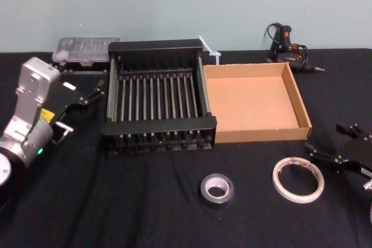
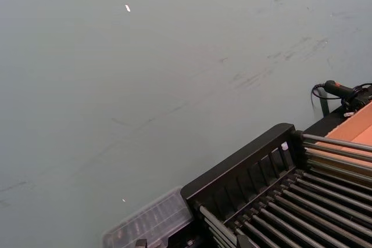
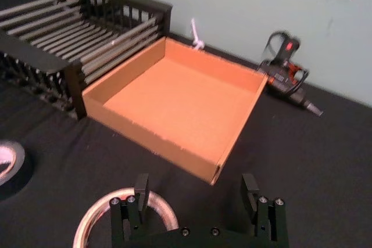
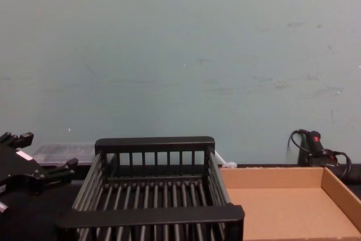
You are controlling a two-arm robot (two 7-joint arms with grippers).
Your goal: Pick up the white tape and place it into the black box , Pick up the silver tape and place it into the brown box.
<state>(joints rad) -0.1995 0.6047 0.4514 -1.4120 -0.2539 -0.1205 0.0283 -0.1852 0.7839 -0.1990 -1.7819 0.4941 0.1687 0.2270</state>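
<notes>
Black cloth covers the tabletop [image 1: 145, 213], which runs back to a pale green wall, and nothing of the task looks done yet: both rolls lie on the cloth and both boxes are empty.

Nearest the robot, the silver tape [image 1: 217, 190] lies flat in front of the seam between the two boxes. Just to its right, and apart from it, the white tape [image 1: 297, 179] lies flat too, in front of the brown box's near right corner. The right gripper [image 1: 337, 143] hangs low beside that ring on its right; the right wrist view shows its jaws spread wide with nothing between them, the ring just under one finger. I judge it is lining up for the white tape, which would be the first pick.

Farther back, the black box [image 1: 158, 125] and the brown box [image 1: 293, 94] stand side by side, touching or nearly so, the black one on the left. The left gripper [image 1: 93, 93] sits off the black box's left side, raised and pointed toward it; it holds nothing, and its jaws stand open.

At the back edge lie a clear plastic case [image 1: 86, 49] to the left of the black box and a glue gun [image 1: 286, 47] behind the brown one.

Both picks and both placements remain.
</notes>
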